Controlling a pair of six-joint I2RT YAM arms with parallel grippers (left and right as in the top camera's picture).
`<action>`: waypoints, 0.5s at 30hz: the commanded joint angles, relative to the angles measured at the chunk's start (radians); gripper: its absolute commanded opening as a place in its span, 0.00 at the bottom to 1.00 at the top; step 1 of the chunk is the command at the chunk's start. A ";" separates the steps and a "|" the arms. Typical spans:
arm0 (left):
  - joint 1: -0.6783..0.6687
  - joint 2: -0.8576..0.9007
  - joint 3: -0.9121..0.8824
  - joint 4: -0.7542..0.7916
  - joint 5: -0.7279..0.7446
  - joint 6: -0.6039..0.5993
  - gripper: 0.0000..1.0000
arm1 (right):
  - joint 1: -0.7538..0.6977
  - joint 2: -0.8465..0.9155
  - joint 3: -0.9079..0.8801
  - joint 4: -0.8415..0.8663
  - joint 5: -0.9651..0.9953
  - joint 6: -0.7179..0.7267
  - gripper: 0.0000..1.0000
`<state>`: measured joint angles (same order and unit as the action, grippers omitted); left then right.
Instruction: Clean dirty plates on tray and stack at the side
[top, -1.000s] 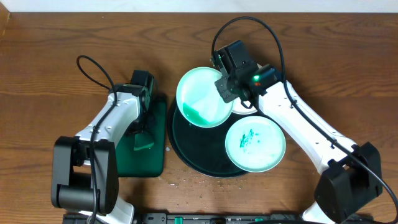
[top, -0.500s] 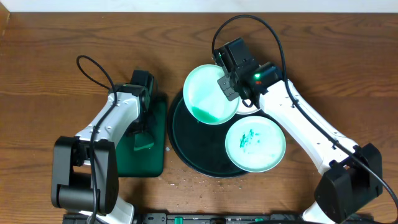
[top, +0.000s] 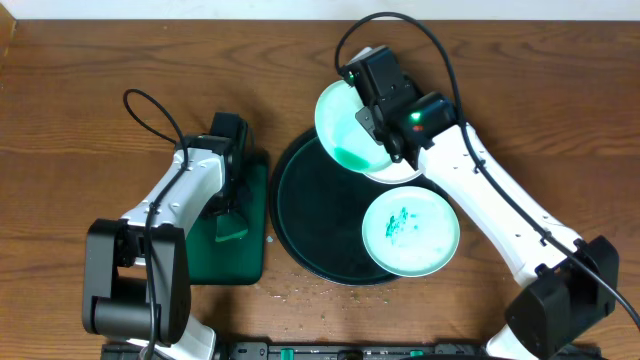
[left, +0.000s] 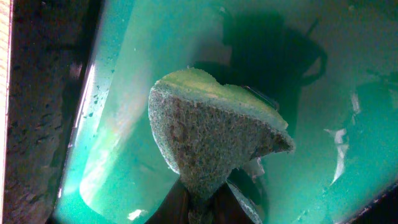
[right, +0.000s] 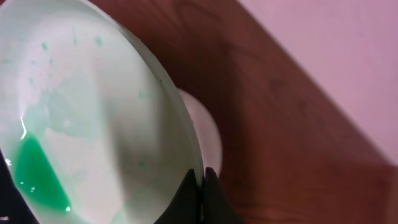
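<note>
Right gripper (right: 200, 186): fingertips pressed together on the rim of the held plate (right: 93, 124), a thin edge pinch at its low right side in the wrist view. No other support seen.

Held plate: tilted steeply, face towards the wrist camera. Teal liquid (right: 37, 174) is pooled at the low edge, with pale smears and specks above it.

Handling (judged): rigid, light, with a glossy wet face. It is likely slippery at the rim and could swing about a single pinch point. The rim is the only place to hold it, since the face is too wide for the jaws. Set it down gently, as it looks breakable. The liquid may run off if it is tipped further.

Just past the held rim, a second plate (right: 202, 134) lies flat, partly hidden. I cannot tell whether it touches the tray's edge.

Overhead: the held plate hangs over the far right rim of the tray (top: 310, 215). A third plate (top: 410, 232), marked teal, sits on the tray's near right.

Farther left, well apart: the left gripper (left: 199, 205) pinches a sponge (left: 211, 130) over the rectangular tray (top: 225, 255) on the worktop (top: 80, 80).
</note>
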<state>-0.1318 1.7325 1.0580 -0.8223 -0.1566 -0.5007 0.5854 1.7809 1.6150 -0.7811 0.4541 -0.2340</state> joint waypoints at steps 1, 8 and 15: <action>0.005 0.003 -0.011 -0.002 -0.009 -0.002 0.09 | 0.044 -0.030 0.024 0.008 0.130 -0.151 0.01; 0.005 0.003 -0.011 -0.002 -0.009 -0.002 0.08 | 0.130 -0.030 0.024 0.019 0.282 -0.309 0.01; 0.005 0.003 -0.011 -0.003 -0.009 -0.002 0.08 | 0.212 -0.029 0.024 0.034 0.399 -0.489 0.01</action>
<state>-0.1318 1.7325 1.0580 -0.8223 -0.1562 -0.5007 0.7650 1.7809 1.6169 -0.7494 0.7494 -0.5945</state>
